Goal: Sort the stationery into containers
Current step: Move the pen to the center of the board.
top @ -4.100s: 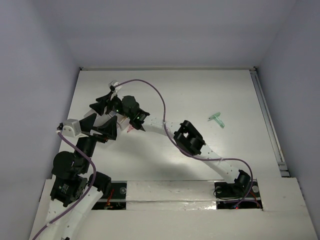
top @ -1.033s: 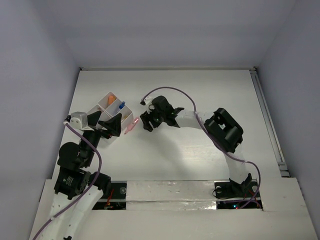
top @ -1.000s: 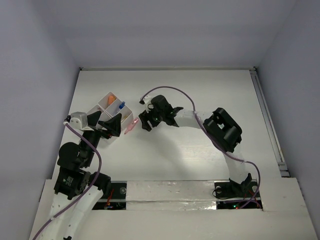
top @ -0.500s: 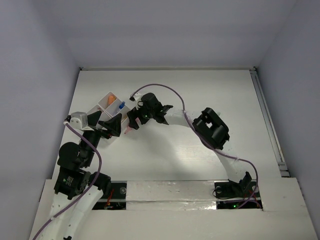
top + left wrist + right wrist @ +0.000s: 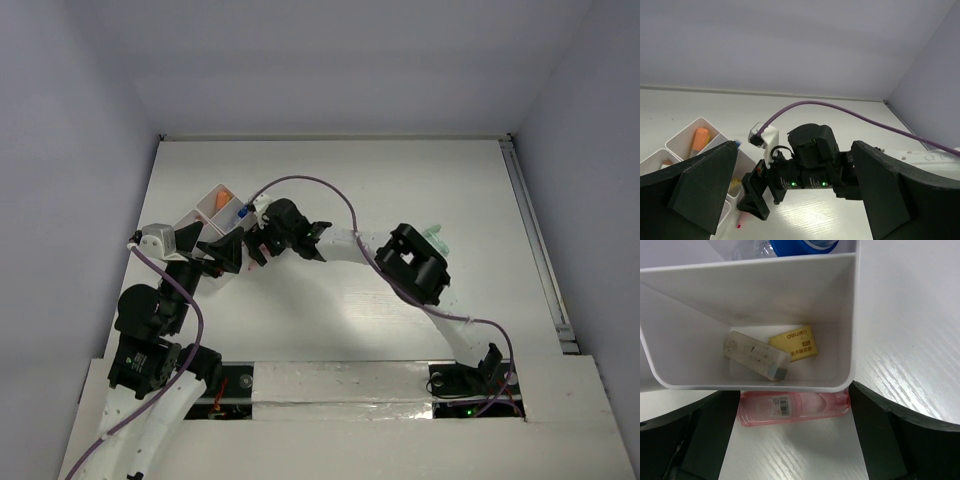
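My right gripper (image 5: 794,437) hangs with its jaws spread wide and empty, one finger on each side of the pink translucent marker-like piece (image 5: 792,409). That piece lies flat on the tabletop (image 5: 900,340), pressed against the outside of the white plastic tray of joined compartments (image 5: 854,315), at the 6 o'clock wall of its nearest cell. Inside that cell a yellow eraser block (image 5: 795,343) and a grey-white eraser block (image 5: 756,354) rest touching each other. A blue-capped item (image 5: 800,244) sits in the cell beyond at 12 o'clock, and a small orange piece (image 5: 700,141) in another. My left gripper (image 5: 212,245) is open too, holding nothing, beside the tray at about 10 o'clock, high above the tabletop. I judge the sorting mostly done: the pink piece is outside the tray, and a pale green item (image 5: 436,232) lies well apart toward 3 o'clock.
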Controlling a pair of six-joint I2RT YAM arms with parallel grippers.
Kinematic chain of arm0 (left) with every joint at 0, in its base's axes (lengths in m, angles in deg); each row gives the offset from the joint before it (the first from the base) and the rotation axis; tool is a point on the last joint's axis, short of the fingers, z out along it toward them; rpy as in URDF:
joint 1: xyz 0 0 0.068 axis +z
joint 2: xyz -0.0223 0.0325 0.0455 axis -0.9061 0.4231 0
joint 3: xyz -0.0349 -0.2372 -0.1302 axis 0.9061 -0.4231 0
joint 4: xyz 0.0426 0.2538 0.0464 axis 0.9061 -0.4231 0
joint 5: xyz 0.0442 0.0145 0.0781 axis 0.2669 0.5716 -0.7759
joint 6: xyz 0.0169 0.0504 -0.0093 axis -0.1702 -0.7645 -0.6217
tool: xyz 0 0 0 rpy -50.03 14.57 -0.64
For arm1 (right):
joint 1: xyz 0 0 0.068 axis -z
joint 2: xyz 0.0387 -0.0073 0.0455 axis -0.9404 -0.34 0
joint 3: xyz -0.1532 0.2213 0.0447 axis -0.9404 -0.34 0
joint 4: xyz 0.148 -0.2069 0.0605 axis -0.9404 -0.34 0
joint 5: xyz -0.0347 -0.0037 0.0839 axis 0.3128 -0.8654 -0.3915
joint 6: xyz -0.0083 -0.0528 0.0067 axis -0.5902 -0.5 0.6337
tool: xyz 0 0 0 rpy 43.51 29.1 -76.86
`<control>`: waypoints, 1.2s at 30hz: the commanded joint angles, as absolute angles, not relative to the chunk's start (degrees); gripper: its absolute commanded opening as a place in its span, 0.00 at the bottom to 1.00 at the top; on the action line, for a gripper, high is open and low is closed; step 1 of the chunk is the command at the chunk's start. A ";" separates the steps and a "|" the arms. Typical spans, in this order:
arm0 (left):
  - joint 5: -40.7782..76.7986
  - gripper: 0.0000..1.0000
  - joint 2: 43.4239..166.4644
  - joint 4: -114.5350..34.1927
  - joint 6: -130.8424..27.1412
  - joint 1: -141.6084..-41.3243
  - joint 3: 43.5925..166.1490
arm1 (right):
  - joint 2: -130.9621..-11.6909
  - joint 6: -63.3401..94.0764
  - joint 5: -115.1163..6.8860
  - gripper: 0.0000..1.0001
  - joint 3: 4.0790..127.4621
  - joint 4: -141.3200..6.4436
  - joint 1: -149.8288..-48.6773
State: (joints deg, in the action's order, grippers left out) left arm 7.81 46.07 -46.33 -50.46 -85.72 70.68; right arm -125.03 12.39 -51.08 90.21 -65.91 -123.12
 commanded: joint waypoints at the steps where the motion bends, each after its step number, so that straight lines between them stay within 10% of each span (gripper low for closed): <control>1: 8.34 0.97 46.41 -43.15 -50.07 -85.36 70.58 | -125.86 12.77 -41.13 0.94 86.65 -67.46 -123.48; 20: 9.13 0.97 46.41 -42.98 -49.81 -85.36 70.58 | -110.67 21.28 -19.85 0.85 61.44 -62.70 -123.48; 36: 9.40 0.97 46.24 -42.89 -49.46 -84.83 70.58 | -86.76 35.81 -30.65 0.91 48.40 -75.80 -123.48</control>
